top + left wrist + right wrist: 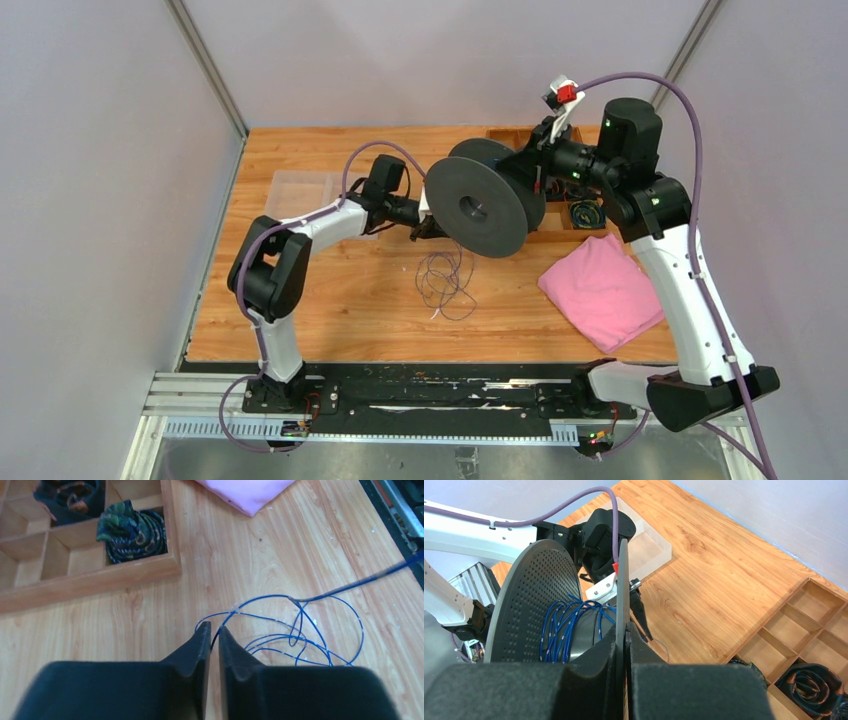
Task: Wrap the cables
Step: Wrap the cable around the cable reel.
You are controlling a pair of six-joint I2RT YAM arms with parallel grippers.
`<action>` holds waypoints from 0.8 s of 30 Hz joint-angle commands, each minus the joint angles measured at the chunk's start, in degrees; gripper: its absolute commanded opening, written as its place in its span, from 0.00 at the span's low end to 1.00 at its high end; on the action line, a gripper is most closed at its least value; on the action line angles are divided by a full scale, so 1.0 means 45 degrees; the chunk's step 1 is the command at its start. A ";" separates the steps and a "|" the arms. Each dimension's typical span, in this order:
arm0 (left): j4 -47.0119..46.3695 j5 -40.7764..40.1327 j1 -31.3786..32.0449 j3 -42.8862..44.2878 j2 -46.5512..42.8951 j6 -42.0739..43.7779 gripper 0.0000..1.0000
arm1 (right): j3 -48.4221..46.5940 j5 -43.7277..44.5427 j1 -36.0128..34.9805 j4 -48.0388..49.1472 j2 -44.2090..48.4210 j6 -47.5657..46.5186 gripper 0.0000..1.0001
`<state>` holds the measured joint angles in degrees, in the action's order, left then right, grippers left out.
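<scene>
A thin blue-black cable [445, 280] lies in loose loops on the wooden table, below the spool. In the left wrist view the cable [305, 630] runs from those loops up between the tips of my left gripper [214, 627], which is shut on it. From above, the left gripper [428, 228] sits just left of the black perforated spool [478, 207]. More turns of blue cable [569, 630] are wound on the spool's hub. My right gripper [625, 627] is shut on the spool's thin flange [622, 580] and holds the spool above the table.
A pink cloth [600, 285] lies at the right. A wooden compartment tray [100, 580] at the back right holds small coiled bundles [132, 530]. A clear plastic box [300, 190] sits at the back left.
</scene>
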<state>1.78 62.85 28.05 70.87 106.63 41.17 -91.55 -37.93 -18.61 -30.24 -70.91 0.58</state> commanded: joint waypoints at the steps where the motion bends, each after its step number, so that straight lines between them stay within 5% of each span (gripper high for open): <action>1: 0.1027 -0.0269 -0.0073 -0.0030 -0.0227 0.0533 0.08 | -0.0616 0.0380 0.0281 0.0480 0.0622 0.0168 0.01; 6: 0.3237 -0.2347 -0.0683 0.0138 -0.1109 0.0807 0.00 | -0.1155 0.1907 0.0522 0.0137 0.0738 0.0125 0.01; 12: 0.6479 -0.7364 -0.0924 0.0451 -0.2396 0.1592 0.00 | -0.2008 0.3731 0.0891 -0.0280 0.0611 0.0223 0.01; 24: 1.0014 -1.2306 -0.2425 -0.0575 -0.4736 0.1601 0.00 | -0.3233 0.5609 0.2044 -0.0624 0.0393 0.0036 0.00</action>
<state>39.55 17.34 19.97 70.61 90.48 47.27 -102.78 -16.53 -11.51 -35.35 -69.76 0.56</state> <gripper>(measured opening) 0.014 0.045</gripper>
